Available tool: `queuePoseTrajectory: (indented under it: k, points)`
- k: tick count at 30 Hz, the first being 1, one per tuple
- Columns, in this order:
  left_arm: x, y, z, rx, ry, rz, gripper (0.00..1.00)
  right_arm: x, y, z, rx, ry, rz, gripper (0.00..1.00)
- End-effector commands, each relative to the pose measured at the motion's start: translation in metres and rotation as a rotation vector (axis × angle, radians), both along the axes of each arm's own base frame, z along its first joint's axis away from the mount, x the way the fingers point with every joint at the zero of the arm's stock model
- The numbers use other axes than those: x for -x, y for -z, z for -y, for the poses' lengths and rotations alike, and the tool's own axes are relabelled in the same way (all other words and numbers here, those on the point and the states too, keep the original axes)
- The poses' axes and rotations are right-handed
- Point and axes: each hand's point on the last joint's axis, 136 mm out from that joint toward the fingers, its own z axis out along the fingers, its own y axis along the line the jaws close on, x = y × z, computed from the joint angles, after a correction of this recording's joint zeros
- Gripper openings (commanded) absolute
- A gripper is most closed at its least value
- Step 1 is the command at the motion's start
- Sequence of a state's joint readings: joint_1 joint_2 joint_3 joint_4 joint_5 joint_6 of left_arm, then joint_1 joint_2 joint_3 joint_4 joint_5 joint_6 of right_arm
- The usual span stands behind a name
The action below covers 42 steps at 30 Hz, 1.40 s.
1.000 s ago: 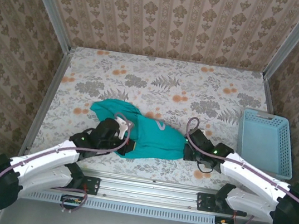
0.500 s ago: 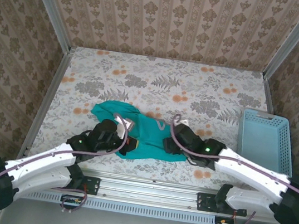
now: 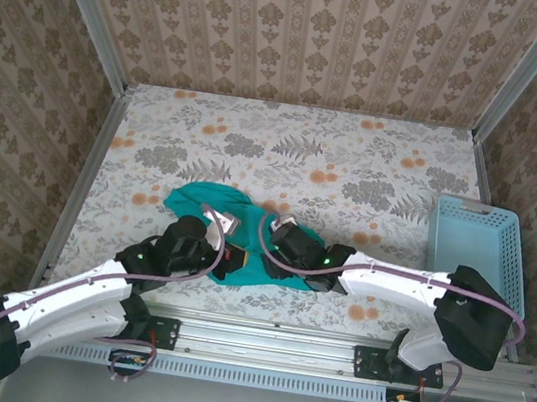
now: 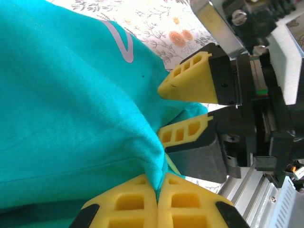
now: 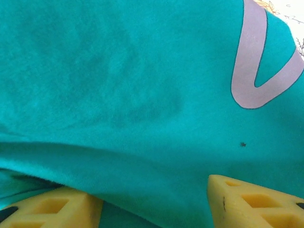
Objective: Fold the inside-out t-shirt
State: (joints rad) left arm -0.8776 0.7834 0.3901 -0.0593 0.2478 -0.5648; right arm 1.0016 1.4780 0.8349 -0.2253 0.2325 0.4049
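While left gripper (image 4: 156, 194) pinches the t-shirt (image 4: 71, 118), right gripper (image 5: 152, 204) stands spread alongside, basket (image 3: 472, 257) well apart

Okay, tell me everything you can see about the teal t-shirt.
The t-shirt is teal, in a soft, knit-looking fabric. It lies bunched and rumpled on the floral table near the front edge, between the two arms. A pale V-shaped strip shows on it, along with a tiny dark speck. The left gripper is shut, pinching a raised fold of the cloth. The right gripper is open, with its fingers spread on either side of the fabric.
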Motion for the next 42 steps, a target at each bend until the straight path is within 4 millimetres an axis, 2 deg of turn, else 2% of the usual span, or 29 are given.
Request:
queuePoseTrajectory:
  k: [1, 5, 9, 11, 13, 17, 19, 21, 23, 24, 28, 30, 33, 38, 40, 42]
  points:
    - [0.007, -0.003, 0.004, 0.016, 0.045, 0.013, 0.0, -0.015, -0.008, -0.006, 0.011, 0.017, 0.062, 0.52]
    - [0.007, 0.001, 0.0, -0.012, 0.04, 0.012, 0.0, -0.027, -0.017, 0.004, 0.045, 0.078, 0.121, 0.18]
    - [0.003, 0.012, -0.012, -0.081, -0.002, 0.017, 0.0, -0.03, -0.035, 0.018, 0.024, 0.114, 0.159, 0.01]
    - [-0.002, 0.018, -0.02, -0.136, -0.043, 0.021, 0.0, -0.029, -0.042, 0.023, 0.02, 0.122, 0.168, 0.0]
    - [-0.007, 0.023, -0.029, -0.194, -0.084, 0.028, 0.0, -0.027, -0.059, 0.027, -0.03, 0.122, 0.179, 0.0]
    - [-0.021, 0.035, -0.052, -0.351, -0.182, 0.04, 0.0, -0.019, -0.076, 0.021, -0.128, 0.1, 0.157, 0.0]
    - [-0.027, 0.039, -0.064, -0.431, -0.237, 0.036, 0.08, -0.016, -0.085, 0.018, -0.167, 0.095, 0.151, 0.0]
    - [-0.031, 0.042, -0.075, -0.496, -0.284, 0.031, 0.09, -0.014, -0.094, 0.015, -0.203, 0.091, 0.147, 0.0]
    - [-0.033, 0.038, -0.084, -0.539, -0.332, 0.027, 0.12, -0.012, -0.105, 0.008, -0.244, 0.07, 0.134, 0.0]
    - [-0.033, 0.033, -0.084, -0.537, -0.344, 0.035, 0.17, -0.01, -0.109, 0.005, -0.257, 0.061, 0.127, 0.0]
    - [-0.022, -0.003, -0.065, -0.416, -0.319, 0.139, 0.3, -0.009, -0.12, -0.008, -0.308, 0.043, 0.098, 0.0]
    - [-0.016, -0.015, -0.057, -0.374, -0.306, 0.162, 0.31, -0.009, -0.122, -0.014, -0.324, 0.044, 0.087, 0.0]
    - [-0.003, -0.029, -0.032, -0.309, -0.236, 0.194, 0.33, -0.01, -0.125, -0.022, -0.35, 0.043, 0.068, 0.0]
    - [0.01, -0.036, 0.007, -0.197, -0.148, 0.177, 0.42, -0.007, -0.13, -0.035, -0.403, 0.025, 0.044, 0.0]
    - [0.008, -0.035, 0.014, -0.164, -0.156, 0.164, 0.46, -0.004, -0.131, -0.038, -0.414, 0.015, 0.036, 0.0]
    - [0.001, -0.032, 0.014, -0.156, -0.189, 0.154, 0.54, -0.001, -0.133, -0.041, -0.426, 0.003, 0.034, 0.0]
